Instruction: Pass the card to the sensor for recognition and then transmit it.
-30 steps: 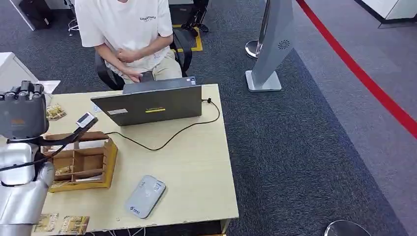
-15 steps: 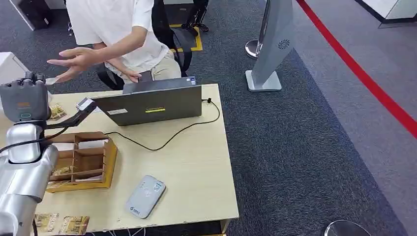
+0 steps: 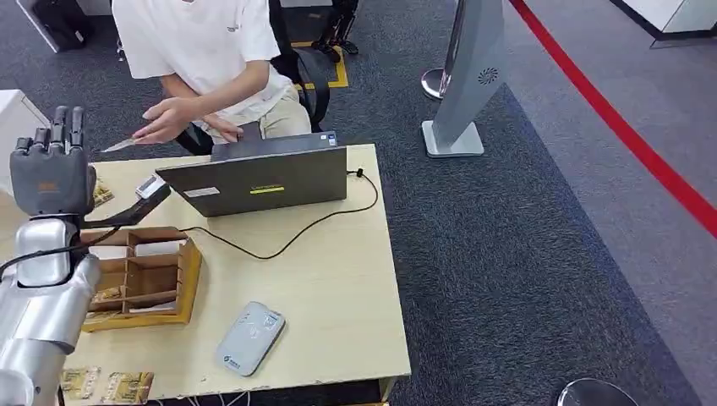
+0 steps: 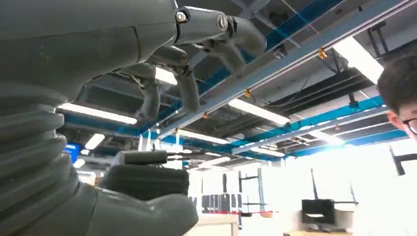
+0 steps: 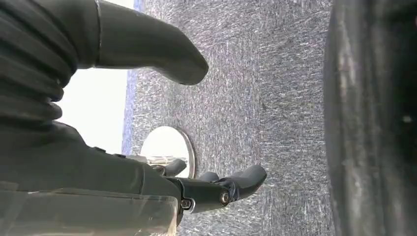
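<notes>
Left hand [image 3: 52, 169] raised, fingers spread, empty, card [image 3: 120, 145] beyond it in person's hand [image 3: 169, 119]

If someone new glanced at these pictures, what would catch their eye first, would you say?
Probably the robot's raised left hand, fingers apart and holding nothing, at the table's left end. Just beyond it, a person's hand holds a card above the far edge, behind the laptop. A grey card sensor lies near the front edge.

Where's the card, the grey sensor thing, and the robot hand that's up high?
card [image 3: 118, 145], head view, middle of the thin card in the person's hand.
sensor [image 3: 250, 337], head view, centre of its grey top.
left robot hand [image 3: 52, 173], head view, back of the hand.
</notes>
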Tool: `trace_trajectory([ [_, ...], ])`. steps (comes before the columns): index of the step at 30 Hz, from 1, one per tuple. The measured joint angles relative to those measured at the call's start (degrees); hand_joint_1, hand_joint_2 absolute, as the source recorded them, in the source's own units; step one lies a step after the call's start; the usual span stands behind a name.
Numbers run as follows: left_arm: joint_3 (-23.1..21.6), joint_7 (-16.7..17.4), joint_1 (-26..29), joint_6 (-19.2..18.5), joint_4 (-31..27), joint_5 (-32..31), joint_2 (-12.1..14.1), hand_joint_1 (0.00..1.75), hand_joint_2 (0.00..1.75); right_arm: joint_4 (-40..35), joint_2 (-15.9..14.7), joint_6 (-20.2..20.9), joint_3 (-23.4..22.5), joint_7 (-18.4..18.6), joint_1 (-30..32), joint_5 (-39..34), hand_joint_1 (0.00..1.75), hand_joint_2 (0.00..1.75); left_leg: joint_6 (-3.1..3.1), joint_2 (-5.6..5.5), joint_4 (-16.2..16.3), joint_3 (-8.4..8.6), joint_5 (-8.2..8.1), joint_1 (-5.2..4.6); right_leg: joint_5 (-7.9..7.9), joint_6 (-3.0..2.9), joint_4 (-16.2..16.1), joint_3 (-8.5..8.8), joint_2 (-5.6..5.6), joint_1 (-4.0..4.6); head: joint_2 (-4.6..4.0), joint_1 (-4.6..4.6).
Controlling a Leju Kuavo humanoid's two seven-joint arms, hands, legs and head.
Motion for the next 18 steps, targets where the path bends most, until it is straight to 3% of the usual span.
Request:
trace_trajectory([
  [5, 1.47, -3.05, 12.10, -2.17, -13.22, 7.51, 1.12, 0.00, 1.75, 0.00, 0.00, -0.87, -1.38, 0.04, 1.19, -1.62, 0.00, 1.75, -0.01, 0.19, -0.03, 0.02, -0.10, -0.01, -0.04, 0.00, -0.01, -0.07, 0.26, -0.01, 0.00, -0.04],
  [9, 5.03, -5.23, 27.07, -0.44, -26.31, 11.01, 1.75, 0.00, 1.75, 0.02, -0.02, -1.03, -2.82, 0.24, 2.15, -2.99, 0.00, 1.75, -0.07, 0.39, -0.06, 0.06, -0.31, -0.02, -0.17, -0.07, -0.02, -0.08, 0.45, -0.01, 0.00, 0.00],
  [11, 8.36, -8.06, 36.65, 1.03, -33.11, 12.03, 1.40, 0.00, 1.75, 0.07, -0.02, -1.22, -3.65, 0.28, 2.67, -3.85, 0.00, 1.75, -0.10, 0.58, -0.07, 0.12, -0.46, -0.02, -0.26, -0.09, -0.02, -0.10, 0.60, -0.01, 0.00, -0.02],
  [12, 11.15, -11.06, 41.20, 1.35, -36.15, 12.98, 0.52, 0.00, 1.75, 0.09, -0.02, -1.40, -4.17, 0.26, 3.00, -4.24, 0.00, 1.75, -0.05, 0.62, -0.07, 0.12, -0.51, -0.02, -0.33, -0.04, -0.02, -0.10, 0.63, -0.01, -0.02, -0.04],
  [14, 18.92, -20.26, 48.13, 1.42, -40.13, 17.35, -2.46, 0.00, 1.75, 0.20, -0.02, -1.81, -5.03, 0.07, 3.59, -4.94, 0.00, 1.75, -0.01, 0.58, -0.07, 0.09, -0.54, -0.01, -0.40, 0.00, -0.04, -0.10, 0.59, -0.01, 0.00, 0.04],
  [16, 27.62, -28.13, 52.55, 0.88, -42.06, 21.61, -5.32, 0.00, 1.75, 0.28, -0.02, -2.01, -5.77, 0.00, 3.87, -5.23, 0.00, 1.75, -0.02, 0.56, -0.07, 0.09, -0.56, 0.00, -0.41, -0.01, -0.05, -0.11, 0.55, 0.00, 0.00, 0.02],
  [18, 37.13, -35.03, 53.40, -1.93, -42.54, 23.22, -8.80, 0.00, 1.75, 0.39, -0.04, -2.36, -6.21, 0.07, 4.09, -5.22, 0.00, 1.75, -0.02, 0.26, -0.07, 0.04, -0.56, 0.01, -0.50, 0.04, -0.05, -0.06, 0.29, 0.01, 0.00, 0.00],
])
